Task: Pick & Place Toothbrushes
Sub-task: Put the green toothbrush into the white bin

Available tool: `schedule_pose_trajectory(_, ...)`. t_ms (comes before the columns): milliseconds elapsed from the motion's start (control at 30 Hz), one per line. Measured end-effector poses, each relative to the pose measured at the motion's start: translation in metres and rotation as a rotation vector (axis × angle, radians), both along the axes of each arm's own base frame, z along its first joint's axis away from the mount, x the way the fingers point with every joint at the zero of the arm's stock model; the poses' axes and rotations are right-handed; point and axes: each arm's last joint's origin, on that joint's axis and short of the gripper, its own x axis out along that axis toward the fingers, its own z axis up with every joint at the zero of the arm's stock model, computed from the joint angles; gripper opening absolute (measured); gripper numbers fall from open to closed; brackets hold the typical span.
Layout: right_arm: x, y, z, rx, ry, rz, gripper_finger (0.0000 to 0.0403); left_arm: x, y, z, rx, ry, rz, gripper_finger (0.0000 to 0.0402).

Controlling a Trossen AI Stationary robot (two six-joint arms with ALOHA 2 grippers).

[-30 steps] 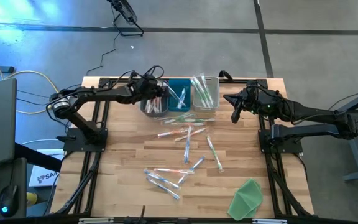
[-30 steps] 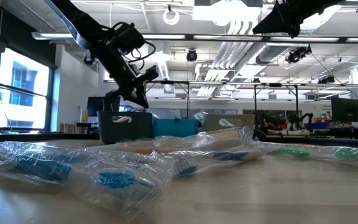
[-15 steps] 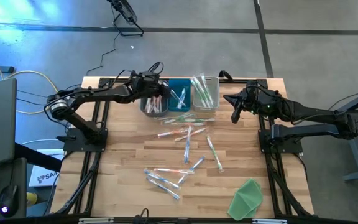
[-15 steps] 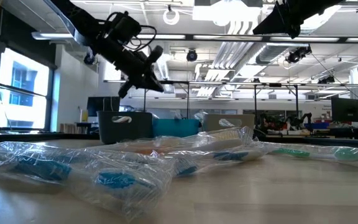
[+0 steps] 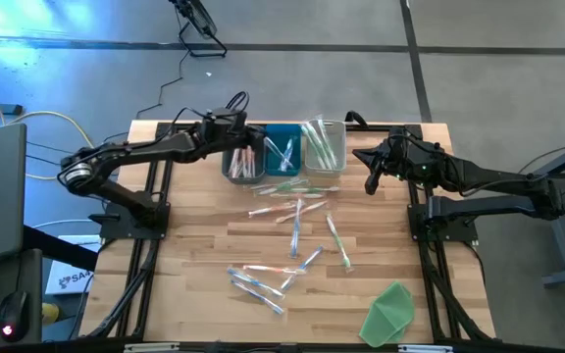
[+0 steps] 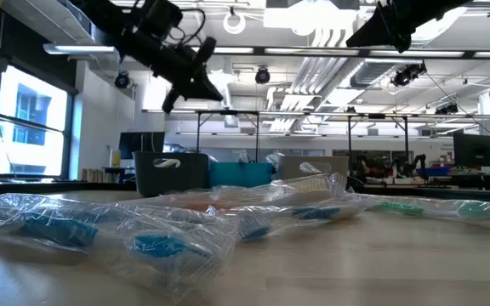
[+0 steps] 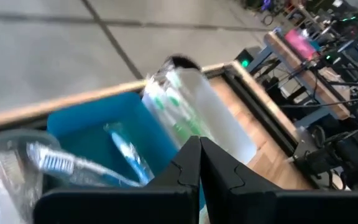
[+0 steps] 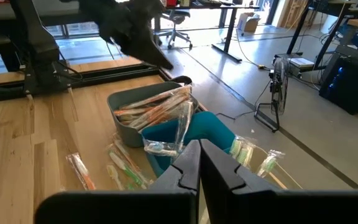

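Observation:
Wrapped toothbrushes (image 5: 297, 211) lie scattered flat on the middle of the wooden table, with more near the front (image 5: 258, 279); up close they fill the low view (image 6: 151, 242). At the far edge stand three bins: a grey one (image 5: 243, 165) holding pink/orange brushes (image 8: 151, 107), a blue one (image 5: 282, 152) holding blue brushes (image 7: 126, 155), and a clear one (image 5: 324, 147) holding green brushes (image 7: 179, 112). My left gripper (image 5: 238, 132) hovers shut and empty above the grey bin, high in the low view (image 6: 209, 92). My right gripper (image 5: 369, 184) waits shut at the far right.
A flat green cloth-like sheet (image 5: 390, 312) lies at the table's near right corner. Black frame rails (image 5: 155, 196) run along both sides of the table. Bare wood shows at the near left.
My left gripper has risen from just over the grey bin to well above it, drifting slightly toward the table's far edge. The toothbrushes on the table and my right arm have kept still.

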Motion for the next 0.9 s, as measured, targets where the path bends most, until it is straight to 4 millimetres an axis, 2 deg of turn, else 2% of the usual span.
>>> schedule_pose_trajectory(167, 0.000, 0.000, 0.000, 0.000, 0.000, 0.000, 0.0002, -0.009, -0.022, 0.021, 0.103, 0.013, -0.018, 0.0000)
schedule_pose_trajectory(467, 0.000, 0.000, 0.000, 0.004, -0.002, 0.002, 0.0002, -0.027, -0.068, 0.045, 0.208, 0.062, -0.036, 0.0000)
schedule_pose_trajectory(700, 0.000, 0.000, 0.000, 0.004, -0.001, 0.002, 0.0002, -0.038, -0.100, 0.056, 0.270, 0.083, -0.060, 0.0000)
schedule_pose_trajectory(900, 0.000, 0.000, 0.000, 0.004, 0.002, 0.003, 0.0002, -0.047, -0.117, 0.064, 0.334, 0.082, -0.081, 0.0000)
